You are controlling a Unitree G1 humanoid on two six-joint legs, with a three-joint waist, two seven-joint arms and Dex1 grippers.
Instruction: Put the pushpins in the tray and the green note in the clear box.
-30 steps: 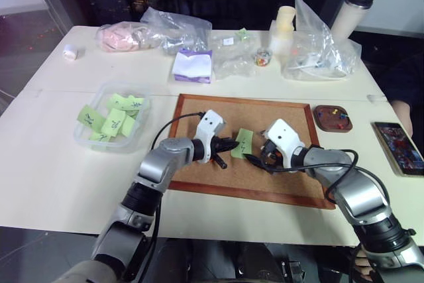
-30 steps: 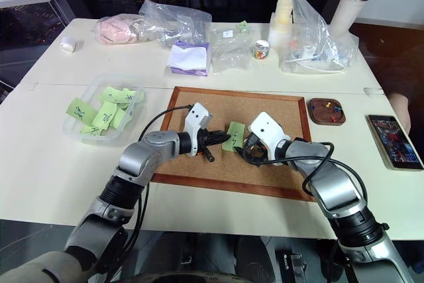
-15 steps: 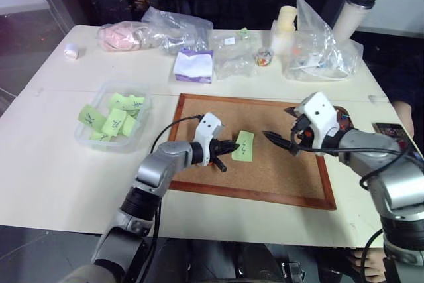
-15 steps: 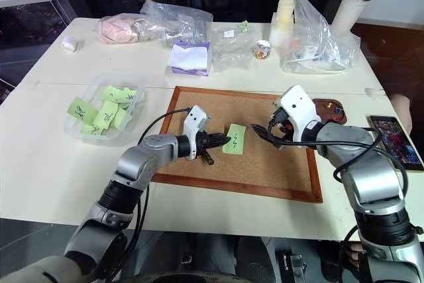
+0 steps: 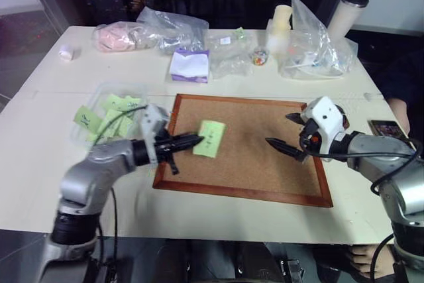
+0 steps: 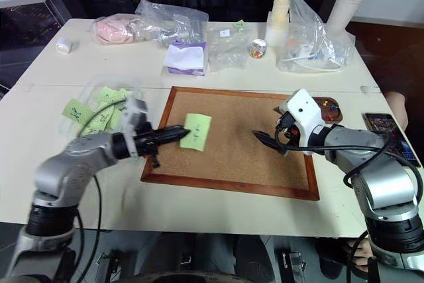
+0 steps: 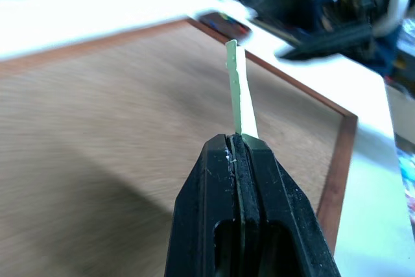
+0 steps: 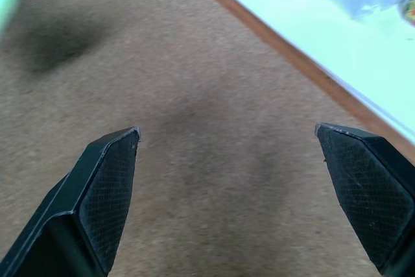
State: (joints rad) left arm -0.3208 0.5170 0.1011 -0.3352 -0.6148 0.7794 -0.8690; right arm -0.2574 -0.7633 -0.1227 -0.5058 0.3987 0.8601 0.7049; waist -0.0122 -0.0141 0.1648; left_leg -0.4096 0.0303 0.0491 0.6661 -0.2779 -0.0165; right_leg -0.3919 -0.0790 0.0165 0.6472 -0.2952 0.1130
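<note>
Green note (image 5: 209, 138) is pinched tight in the left gripper (image 5: 196, 140), off the cork board (image 5: 265, 164), not yet in the clear box (image 5: 89, 138). Right gripper (image 5: 286, 134) gapes empty near the tray (image 6: 329, 109).

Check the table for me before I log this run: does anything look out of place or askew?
Nothing looks spilled or damaged. The green note is off the cork board, pinched by one edge in the left pincer, not yet in the clear box. The right pincer hangs open over the board.

white table (image 5: 218, 217), cork board (image 5: 265, 164) mid, clear box (image 5: 85, 138) left, tray (image 6: 329, 109) & phone (image 5: 391, 130) right, bags (image 5: 318, 51) at back
</note>
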